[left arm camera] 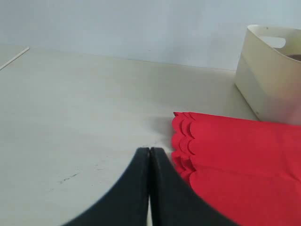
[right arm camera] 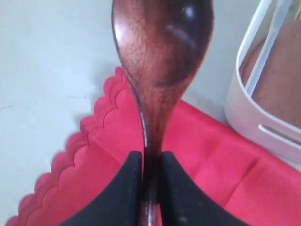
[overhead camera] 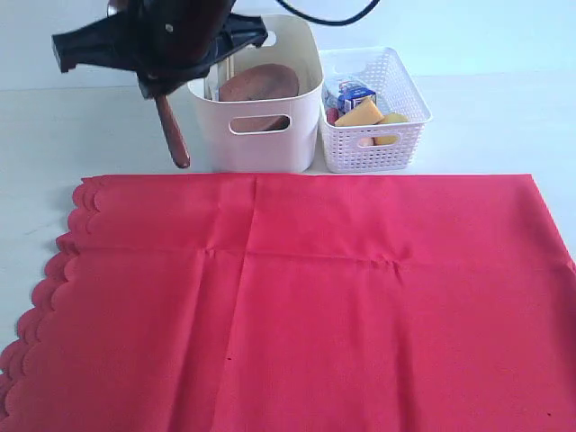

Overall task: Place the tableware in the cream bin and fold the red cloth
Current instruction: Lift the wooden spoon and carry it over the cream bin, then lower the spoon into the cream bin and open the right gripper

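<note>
My right gripper point(right arm camera: 150, 157) is shut on the handle of the dark wooden spoon point(right arm camera: 162, 47). In the exterior view that gripper point(overhead camera: 157, 90) reaches across and holds the spoon point(overhead camera: 173, 135) hanging above the table, just left of the cream bin point(overhead camera: 261, 135) and over the red cloth's point(overhead camera: 315, 306) far left corner. The round brown plate point(overhead camera: 261, 83) leans inside the bin, with a slim stick point(overhead camera: 231, 67) beside it. My left gripper point(left arm camera: 149, 150) is shut and empty, over bare table next to the cloth's scalloped edge point(left arm camera: 181, 141). The cloth lies spread flat.
A white lattice basket point(overhead camera: 373, 148) stands right of the cream bin, touching it. It holds a milk carton point(overhead camera: 353, 93), a cheese wedge point(overhead camera: 360, 112) and a lemon point(overhead camera: 393, 119). Bare white table point(overhead camera: 54, 135) lies left of the bin.
</note>
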Robot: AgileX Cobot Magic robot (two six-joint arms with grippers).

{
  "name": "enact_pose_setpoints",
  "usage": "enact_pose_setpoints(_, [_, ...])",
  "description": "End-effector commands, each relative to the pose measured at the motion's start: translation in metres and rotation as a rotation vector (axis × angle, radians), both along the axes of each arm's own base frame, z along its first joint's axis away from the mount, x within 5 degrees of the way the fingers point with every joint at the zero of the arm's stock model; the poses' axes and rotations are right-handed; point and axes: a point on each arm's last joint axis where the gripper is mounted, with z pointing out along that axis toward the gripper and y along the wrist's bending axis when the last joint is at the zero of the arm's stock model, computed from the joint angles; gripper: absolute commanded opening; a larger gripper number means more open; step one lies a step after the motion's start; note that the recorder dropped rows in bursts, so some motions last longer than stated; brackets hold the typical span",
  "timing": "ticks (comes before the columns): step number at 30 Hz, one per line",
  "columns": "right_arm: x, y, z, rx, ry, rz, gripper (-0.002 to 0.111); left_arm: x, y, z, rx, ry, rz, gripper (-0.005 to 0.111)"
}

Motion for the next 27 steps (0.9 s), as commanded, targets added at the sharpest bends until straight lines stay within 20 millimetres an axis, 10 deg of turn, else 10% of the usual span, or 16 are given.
enact_pose_setpoints(1, [0.009,-0.016,0.029,0.067,-0.118,-0.017,0.000,0.000,0.000,0.000,-0.003,-0.008,-0.006,0.001])
enact_pose_setpoints(15, [0.064,-0.066,0.052,0.209,-0.287,-0.164,0.000,0.000,0.000,0.000,-0.003,-0.008,-0.006,0.001])
enact_pose_setpoints(27, [0.107,-0.077,0.021,0.252,-0.369,-0.218,0.000,0.000,0.000,0.000,-0.003,-0.008,-0.006,0.001])
